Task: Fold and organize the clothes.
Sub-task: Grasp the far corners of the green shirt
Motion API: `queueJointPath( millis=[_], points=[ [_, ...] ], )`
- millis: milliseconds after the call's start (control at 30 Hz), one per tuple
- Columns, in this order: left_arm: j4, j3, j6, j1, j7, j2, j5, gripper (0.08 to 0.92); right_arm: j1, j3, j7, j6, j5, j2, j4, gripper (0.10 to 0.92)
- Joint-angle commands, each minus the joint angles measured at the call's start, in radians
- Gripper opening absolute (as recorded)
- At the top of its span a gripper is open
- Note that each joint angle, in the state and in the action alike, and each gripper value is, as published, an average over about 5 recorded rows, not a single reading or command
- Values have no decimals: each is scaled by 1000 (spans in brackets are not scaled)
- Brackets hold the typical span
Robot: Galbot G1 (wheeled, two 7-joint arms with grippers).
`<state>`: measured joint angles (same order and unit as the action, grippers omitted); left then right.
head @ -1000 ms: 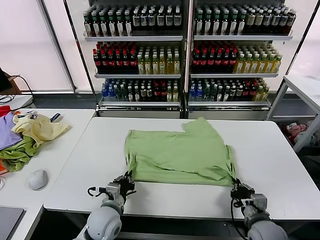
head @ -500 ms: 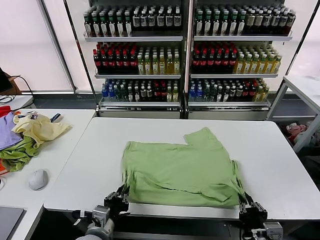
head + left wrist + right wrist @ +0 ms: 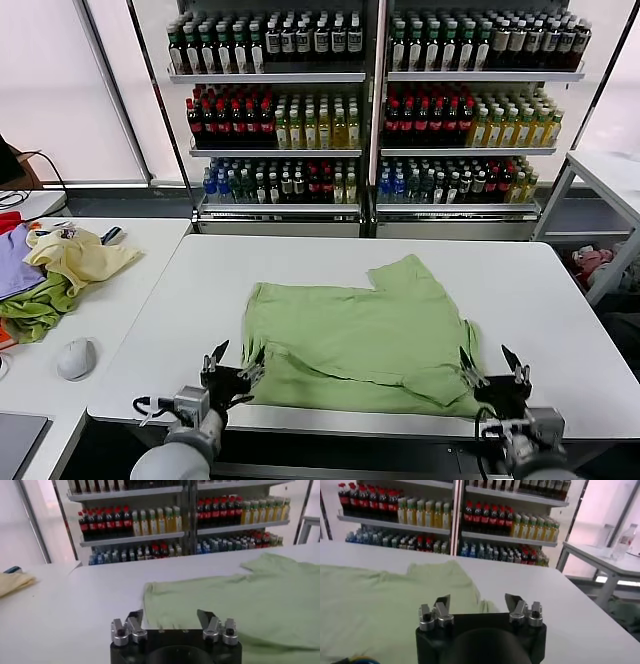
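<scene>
Grippers first: your left gripper point(image 3: 232, 370) and right gripper point(image 3: 492, 372) both hover with fingers spread and empty, at the near corners of the light green shirt point(image 3: 360, 330). It lies partly folded on the white table point(image 3: 540, 290), near its front edge. Further folds remain, I think. You have free room on both sides.

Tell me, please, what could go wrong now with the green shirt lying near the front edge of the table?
1. The green shirt lies with its near hem almost at the table front edge, so it might slide off when pulled.
2. A loose fold shows across its near part; folding over it may lock in creases.
3. The left gripper and right gripper are both open at the near corners; an uneven grasp could skew the fold.
</scene>
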<state>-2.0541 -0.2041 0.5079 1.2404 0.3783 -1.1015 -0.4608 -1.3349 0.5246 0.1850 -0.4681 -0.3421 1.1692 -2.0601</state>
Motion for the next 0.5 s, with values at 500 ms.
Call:
queueJointPath(
  millis=[500],
  points=[
    [704, 186, 25, -633, 32, -140, -78, 823, 795, -340, -21, -89, -10, 39, 788, 823]
  ],
)
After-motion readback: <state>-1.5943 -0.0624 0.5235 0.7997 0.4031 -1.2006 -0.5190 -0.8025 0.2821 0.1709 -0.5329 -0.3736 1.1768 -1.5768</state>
